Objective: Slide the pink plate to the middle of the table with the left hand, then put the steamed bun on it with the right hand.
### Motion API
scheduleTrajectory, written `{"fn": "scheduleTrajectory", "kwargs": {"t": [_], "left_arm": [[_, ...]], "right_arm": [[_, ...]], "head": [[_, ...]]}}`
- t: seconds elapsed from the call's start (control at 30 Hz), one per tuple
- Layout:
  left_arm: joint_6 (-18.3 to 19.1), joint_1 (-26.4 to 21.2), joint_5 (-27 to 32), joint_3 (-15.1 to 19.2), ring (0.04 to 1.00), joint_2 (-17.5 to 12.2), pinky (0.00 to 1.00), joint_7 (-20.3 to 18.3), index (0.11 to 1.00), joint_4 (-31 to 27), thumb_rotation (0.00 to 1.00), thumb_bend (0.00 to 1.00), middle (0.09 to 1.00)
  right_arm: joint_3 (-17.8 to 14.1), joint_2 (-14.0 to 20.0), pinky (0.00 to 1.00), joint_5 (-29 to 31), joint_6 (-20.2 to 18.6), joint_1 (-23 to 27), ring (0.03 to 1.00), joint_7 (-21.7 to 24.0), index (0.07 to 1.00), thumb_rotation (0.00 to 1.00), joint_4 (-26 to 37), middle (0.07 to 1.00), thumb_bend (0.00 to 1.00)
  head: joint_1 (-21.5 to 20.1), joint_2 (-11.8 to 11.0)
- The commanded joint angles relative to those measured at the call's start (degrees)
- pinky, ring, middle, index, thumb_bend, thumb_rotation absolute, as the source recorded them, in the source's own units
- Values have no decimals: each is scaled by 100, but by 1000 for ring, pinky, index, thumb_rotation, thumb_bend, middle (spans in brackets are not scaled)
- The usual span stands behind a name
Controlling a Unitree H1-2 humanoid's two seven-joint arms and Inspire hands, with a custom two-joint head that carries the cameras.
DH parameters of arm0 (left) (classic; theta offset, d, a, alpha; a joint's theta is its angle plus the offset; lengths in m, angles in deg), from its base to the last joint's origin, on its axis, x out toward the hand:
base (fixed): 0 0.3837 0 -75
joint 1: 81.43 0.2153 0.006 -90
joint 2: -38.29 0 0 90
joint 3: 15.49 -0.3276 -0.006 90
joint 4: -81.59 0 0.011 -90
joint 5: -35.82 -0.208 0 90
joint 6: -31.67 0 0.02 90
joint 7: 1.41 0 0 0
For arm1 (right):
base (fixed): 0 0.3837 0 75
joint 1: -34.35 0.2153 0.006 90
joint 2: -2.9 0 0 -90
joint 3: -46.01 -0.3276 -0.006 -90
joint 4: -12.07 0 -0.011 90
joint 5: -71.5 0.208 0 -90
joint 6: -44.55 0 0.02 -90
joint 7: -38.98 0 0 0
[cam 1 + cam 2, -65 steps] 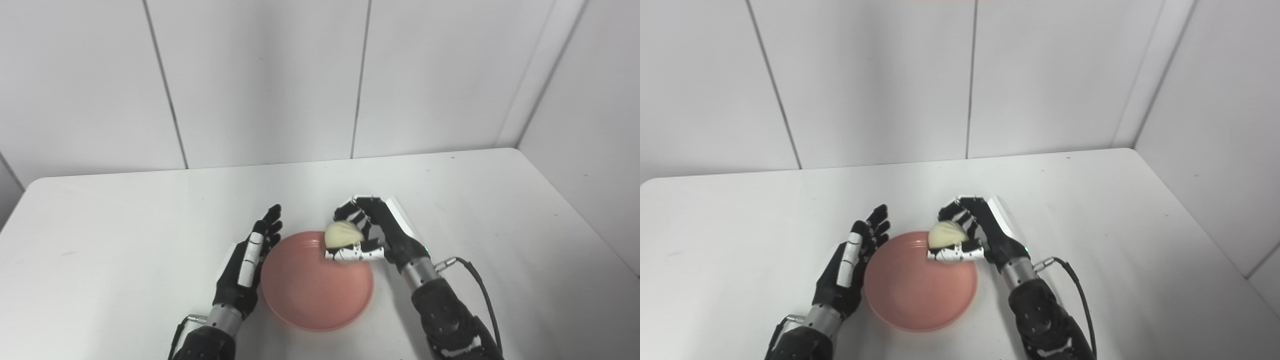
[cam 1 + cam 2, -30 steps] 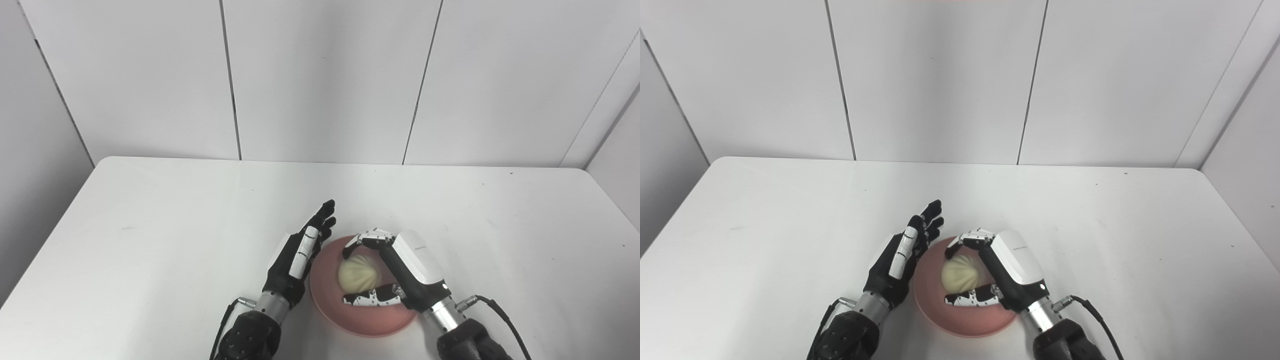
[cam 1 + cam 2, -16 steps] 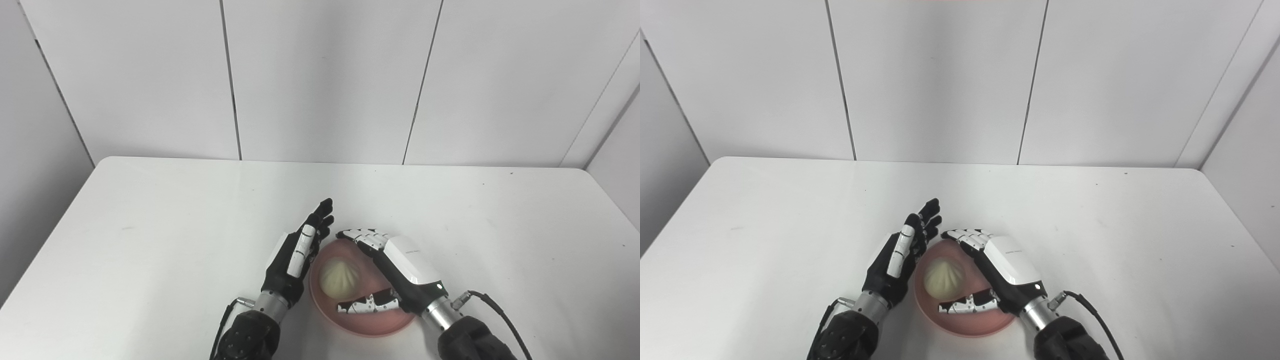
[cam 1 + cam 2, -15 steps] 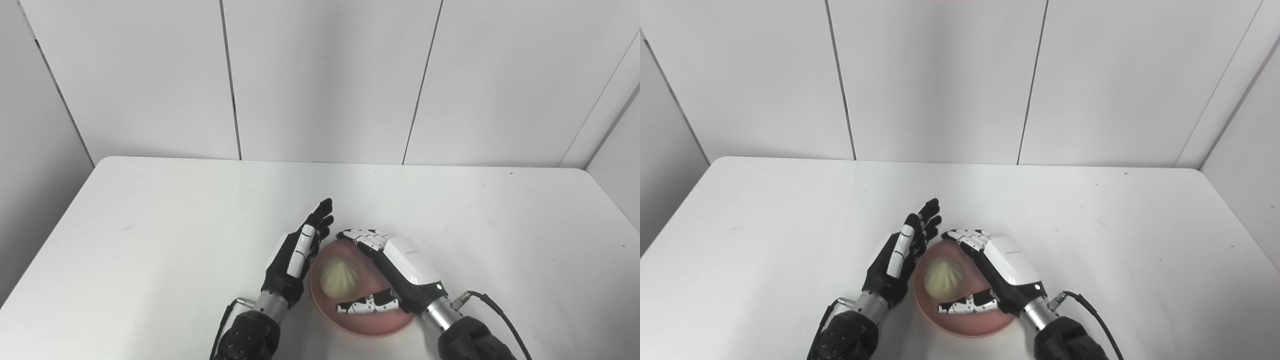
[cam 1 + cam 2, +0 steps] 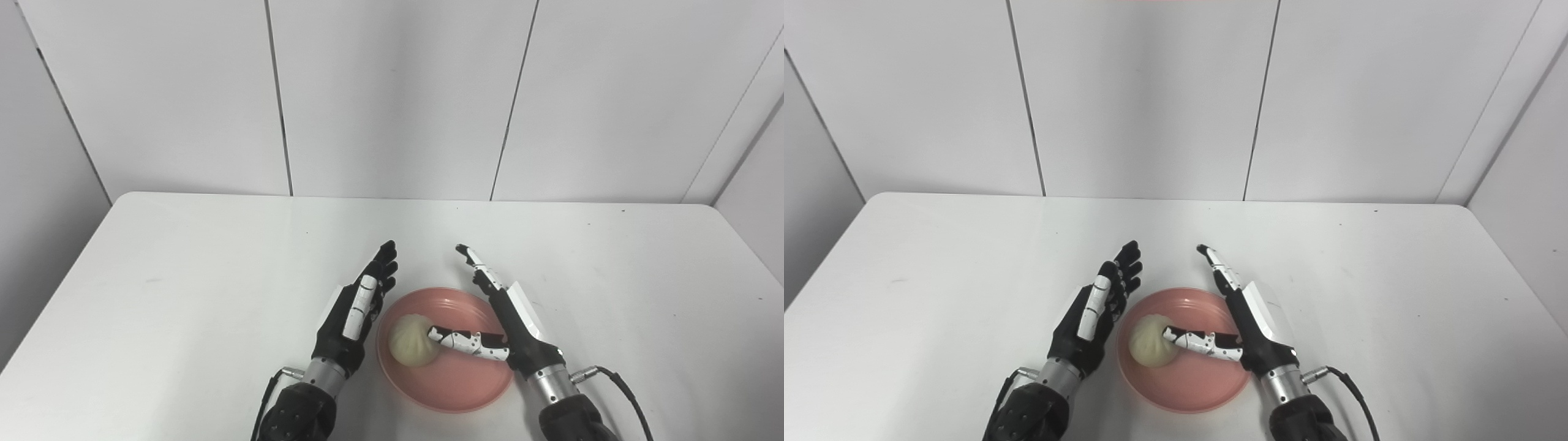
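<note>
The right hand (image 5: 511,318) stands on edge over the right rim of the pink plate (image 5: 456,392), its white back turned to the right and its palm facing left. Its fingers (image 5: 479,272) stretch straight toward the far wall, spread from the thumb, which lies level across the plate and points left; the thumb's tip reaches the right side of the steamed bun (image 5: 411,340), though whether it presses on the bun or merely meets it in the picture cannot be told. This hand is released and grasps nothing. Its dark forearm rises from the bottom edge, with a cable looping off the wrist to the right.

The left hand (image 5: 355,312) stands just beside the plate's left rim, likewise on edge, palm toward the plate and fingers extended up and slightly right, lying close together. It too is released and empty. Whether its palm side touches the rim cannot be made out. Its forearm comes up from the bottom edge at the left.

The steamed bun lies inside the plate, on the left part of its floor, pale and pleated. The plate rests flat on the white table (image 5: 184,275), near the front edge and about midway across its width, between the two hands. Grey wall panels (image 5: 392,92) stand behind the table.
</note>
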Motion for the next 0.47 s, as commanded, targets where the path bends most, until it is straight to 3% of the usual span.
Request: {"fn": "scheduleTrajectory", "kwargs": {"t": [0.0, 0.17, 0.37, 0.43], "left_arm": [[-165, 185, -38, 24, 1000, -90, 1000, 47, 987, 21, 934, 656, 1000], [20, 266, -210, -58, 1000, -179, 1000, 103, 1000, -178, 973, 668, 1000], [-122, 344, -516, -104, 1000, -182, 1000, 364, 997, -227, 1000, 698, 1000], [-100, 371, -613, -100, 1000, -164, 1000, 475, 992, -242, 1000, 711, 1000]], "right_arm": [[-137, -102, 925, 340, 240, 140, 965, -173, 993, 778, 92, 996, 602], [-383, -203, 949, 721, 405, 175, 967, -339, 1000, 905, -17, 996, 543], [-652, -312, 978, 1488, -58, 155, 991, -85, 1000, 925, 128, 999, 540], [-741, -331, 991, 1847, 30, 185, 997, -16, 1000, 917, 27, 997, 507]], "head": [[-4, -5], [-56, 0], [-34, 10], [-27, 15]]}}
